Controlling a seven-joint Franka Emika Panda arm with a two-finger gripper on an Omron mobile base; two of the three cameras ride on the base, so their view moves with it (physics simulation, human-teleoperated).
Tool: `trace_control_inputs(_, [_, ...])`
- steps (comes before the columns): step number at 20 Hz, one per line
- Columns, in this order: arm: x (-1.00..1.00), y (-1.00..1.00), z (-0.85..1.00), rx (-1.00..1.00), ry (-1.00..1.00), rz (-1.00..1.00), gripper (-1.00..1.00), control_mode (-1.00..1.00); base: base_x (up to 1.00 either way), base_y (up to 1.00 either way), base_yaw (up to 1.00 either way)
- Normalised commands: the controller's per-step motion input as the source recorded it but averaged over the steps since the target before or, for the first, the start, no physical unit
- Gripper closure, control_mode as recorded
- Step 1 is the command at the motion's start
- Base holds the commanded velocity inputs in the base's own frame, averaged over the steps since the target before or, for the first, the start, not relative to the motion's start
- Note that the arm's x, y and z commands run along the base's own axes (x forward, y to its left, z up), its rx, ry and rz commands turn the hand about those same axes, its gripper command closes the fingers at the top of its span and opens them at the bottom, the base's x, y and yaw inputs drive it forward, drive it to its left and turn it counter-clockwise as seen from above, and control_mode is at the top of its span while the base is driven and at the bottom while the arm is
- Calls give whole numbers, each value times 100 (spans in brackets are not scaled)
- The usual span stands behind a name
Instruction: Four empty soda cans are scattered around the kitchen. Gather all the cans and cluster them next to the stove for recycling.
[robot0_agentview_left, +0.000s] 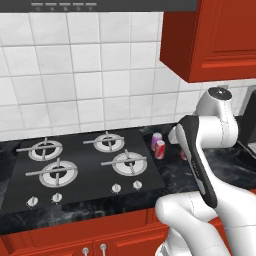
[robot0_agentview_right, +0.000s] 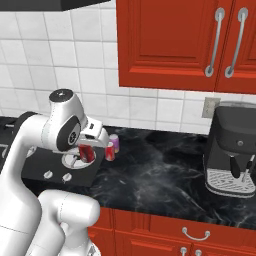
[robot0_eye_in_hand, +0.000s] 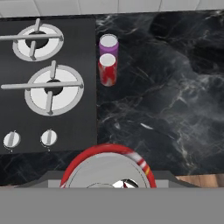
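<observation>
My gripper (robot0_agentview_right: 88, 148) is shut on a red soda can (robot0_agentview_right: 86, 154) and holds it in the air over the counter, right of the stove. In the hand view this can's silver top (robot0_eye_in_hand: 108, 171) sits close below the camera, partly covered by the gripper fingers. Two other soda cans stand upright on the black counter just right of the stove (robot0_agentview_left: 90, 162): a pink-purple one (robot0_eye_in_hand: 108, 44) at the back and a red one (robot0_eye_in_hand: 107, 69) touching it in front. Both stand ahead of the held can. The blue can is out of view.
A black coffee machine (robot0_agentview_right: 231, 150) stands on the counter at the far right. Red wall cabinets (robot0_agentview_right: 185, 45) hang above the counter. Bare marbled countertop (robot0_eye_in_hand: 166, 96) stretches right of the two cans. The stove knobs (robot0_eye_in_hand: 48, 137) line its front edge.
</observation>
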Motion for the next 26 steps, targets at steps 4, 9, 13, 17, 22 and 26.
trace_control_inputs(4, [0,0,0,0,0,0,100,100,0,0,0])
trace_control_inputs(9, [0,0,0,0,0,0,100,100,0,0,0])
trace_control_inputs(13, [1,0,-8,0,0,0,100,-100,0,0,0])
trace_control_inputs(17, [26,3,-25,0,0,0,100,-100,0,0,0])
trace_control_inputs(22, [24,2,-24,0,0,0,100,-100,0,0,0])
trace_control_inputs(26, [25,2,-24,0,0,0,100,-100,0,0,0])
